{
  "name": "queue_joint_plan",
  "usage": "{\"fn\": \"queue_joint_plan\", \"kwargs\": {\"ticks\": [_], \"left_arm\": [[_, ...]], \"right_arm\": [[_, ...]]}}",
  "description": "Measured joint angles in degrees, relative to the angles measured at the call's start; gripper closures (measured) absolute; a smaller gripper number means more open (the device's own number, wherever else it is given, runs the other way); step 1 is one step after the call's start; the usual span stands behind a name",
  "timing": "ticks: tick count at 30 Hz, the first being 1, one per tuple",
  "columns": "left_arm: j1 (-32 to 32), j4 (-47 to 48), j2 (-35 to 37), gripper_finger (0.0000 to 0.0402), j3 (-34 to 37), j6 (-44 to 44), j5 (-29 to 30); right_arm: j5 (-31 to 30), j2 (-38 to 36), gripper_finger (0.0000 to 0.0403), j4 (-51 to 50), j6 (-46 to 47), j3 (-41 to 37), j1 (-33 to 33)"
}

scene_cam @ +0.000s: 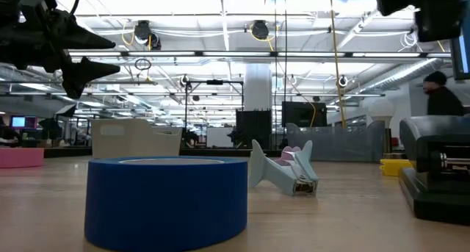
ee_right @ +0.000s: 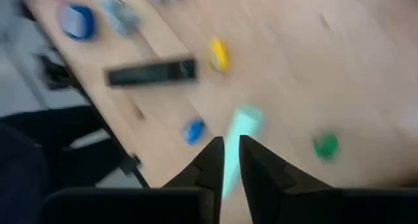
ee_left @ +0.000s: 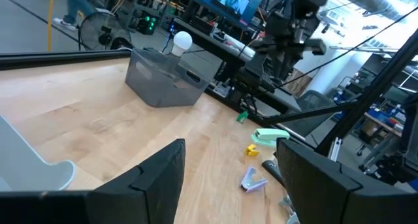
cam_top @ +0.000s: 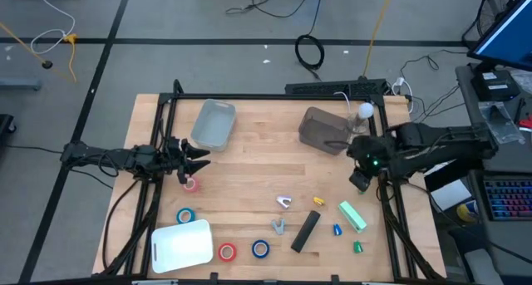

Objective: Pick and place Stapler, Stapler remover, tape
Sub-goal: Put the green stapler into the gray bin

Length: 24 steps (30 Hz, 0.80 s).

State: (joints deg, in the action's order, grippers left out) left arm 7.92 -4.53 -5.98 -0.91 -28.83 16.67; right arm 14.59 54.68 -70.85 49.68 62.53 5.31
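Right gripper hangs above the table's right side, fingers nearly together with only a thin slot between them and nothing in them, as its own wrist view shows. Just beyond its tips lies the green stapler, a short way off toward the table's front edge, long axis running diagonally from the gripper outward to the front-right. In the right wrist view that pale green bar sits right in line with the finger slot, so the jaws look roughly lined up over it, though they'd have to spread before coming down. Farther out from this gripper: a small blue remover, a green one, a yellow one, then the black stapler, also lying diagonal. The right arm is clearly the nearer one for all of these. Left gripper is well apart at the table's left side, fingers spread wide and empty, with a pink tape roll just beside and below its tips, and the teal tape roll farther toward the front. My read: green stapler is the next grab for the right arm.
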Motion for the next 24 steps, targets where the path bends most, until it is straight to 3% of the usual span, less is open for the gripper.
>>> {"fn": "queue_joint_plan", "kwargs": {"ticks": [6,14,19,24], "left_arm": [[0.0,0.0,0.0,0.0158,0.0,0.0,0.0],[0.0,0.0,0.0,0.0158,0.0,0.1,0.0],[0.0,0.0,0.0,0.0158,0.0,0.1,0.0],[0.0,0.0,0.0,0.0158,0.0,0.9,0.0]], "right_arm": [[-1.0,3.4,0.0400,-12.0,15.8,2.5,7.5],[1.0,3.5,0.0389,-13.3,32.0,0.7,15.7],[4.7,3.5,0.0363,-13.0,36.9,0.5,18.8],[5.1,3.5,0.0306,-11.7,40.7,0.5,20.9]]}}
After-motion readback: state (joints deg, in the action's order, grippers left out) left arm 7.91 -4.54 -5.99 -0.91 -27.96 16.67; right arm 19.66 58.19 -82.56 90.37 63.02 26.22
